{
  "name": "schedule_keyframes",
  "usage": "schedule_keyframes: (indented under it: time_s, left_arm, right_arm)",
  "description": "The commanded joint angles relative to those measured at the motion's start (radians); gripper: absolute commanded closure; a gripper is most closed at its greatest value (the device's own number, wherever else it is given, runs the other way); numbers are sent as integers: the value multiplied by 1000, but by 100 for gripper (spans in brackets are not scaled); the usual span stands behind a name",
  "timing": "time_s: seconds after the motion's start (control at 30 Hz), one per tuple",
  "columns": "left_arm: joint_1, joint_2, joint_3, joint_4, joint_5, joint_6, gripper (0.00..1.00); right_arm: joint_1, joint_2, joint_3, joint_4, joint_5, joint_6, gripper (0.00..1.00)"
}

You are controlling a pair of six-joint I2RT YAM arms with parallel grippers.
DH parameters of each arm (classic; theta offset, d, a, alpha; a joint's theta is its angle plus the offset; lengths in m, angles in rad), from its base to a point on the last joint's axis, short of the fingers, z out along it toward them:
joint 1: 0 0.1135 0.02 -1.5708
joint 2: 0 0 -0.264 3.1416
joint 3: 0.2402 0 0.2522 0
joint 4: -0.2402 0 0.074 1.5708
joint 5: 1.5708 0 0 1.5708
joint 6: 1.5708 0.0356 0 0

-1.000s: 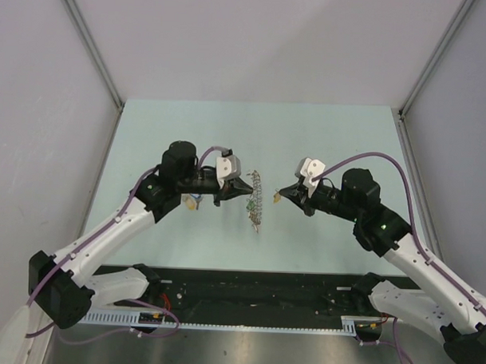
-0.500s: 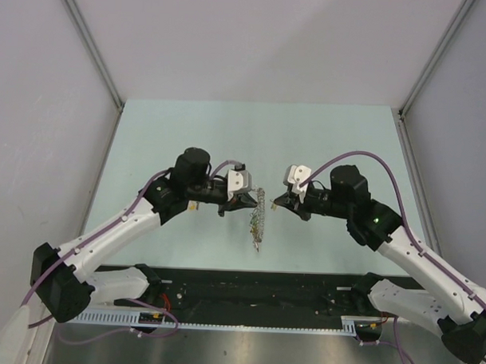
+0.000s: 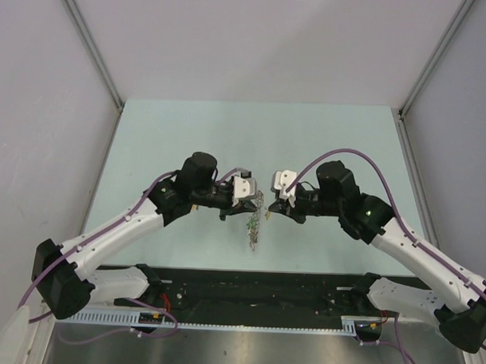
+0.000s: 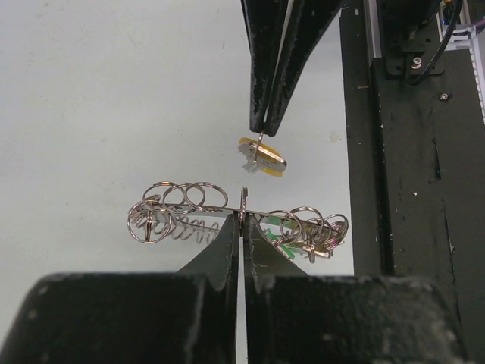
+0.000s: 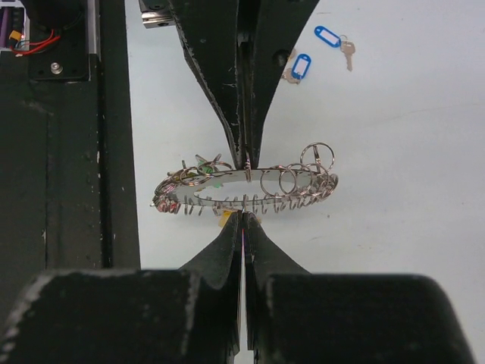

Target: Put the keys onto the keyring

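Table (image 3: 324, 137): pale green, both arms reaching to its middle and facing each other tip to tip. The left arm (image 3: 130, 226) comes in from the near left, the right arm (image 3: 408, 244) from the near right.

Left gripper (image 4: 242, 225): jaws pressed together on the rim of the keyring (image 4: 174, 221). The ring shows nearly edge-on in the left wrist view and as a flattened oval in the right, strung with small split rings and a stretch of coiled wire. It appears to be held up off the table, between the two grippers.

Right gripper (image 4: 261, 130): jaws closed to a thin pinch on one key (image 4: 250, 154), which dangles below the tips with its tan tag (image 4: 271, 156). From the left wrist the key hangs just beside the keyring with a sliver of gap, not touching as far as can be seen.

Two blue-tagged keys (image 5: 327, 36) lie loose on the table, well apart from the grippers and not yet picked up.

Step in hand, as judged: presenting the tan-tagged key to the ring for threading. The task looks early, with the loose keys still to follow.

Next move likely calls for:
- the left gripper holding the ring steady
- the right gripper easing the key's hole onto the ring's free end
- very fine alignment, since the key swings freely from the pinch

Where the ring opens cannot be made out
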Motion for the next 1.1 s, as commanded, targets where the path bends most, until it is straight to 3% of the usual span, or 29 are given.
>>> schedule_keyframes:
  time_s: [0.0,0.77,1.07]
  left_arm:
    - [-11,-21,10,20,6,53,100]
    - [-26,-79,-53,24,110,191,100]
    - [-28,-79,-63,26,113,209,99]
  right_arm:
    - [17,15,54,-43,-6,-34,100]
    - [51,44,74,-83,-8,-63,100]
    - [88,61,84,-117,57,-75,100]
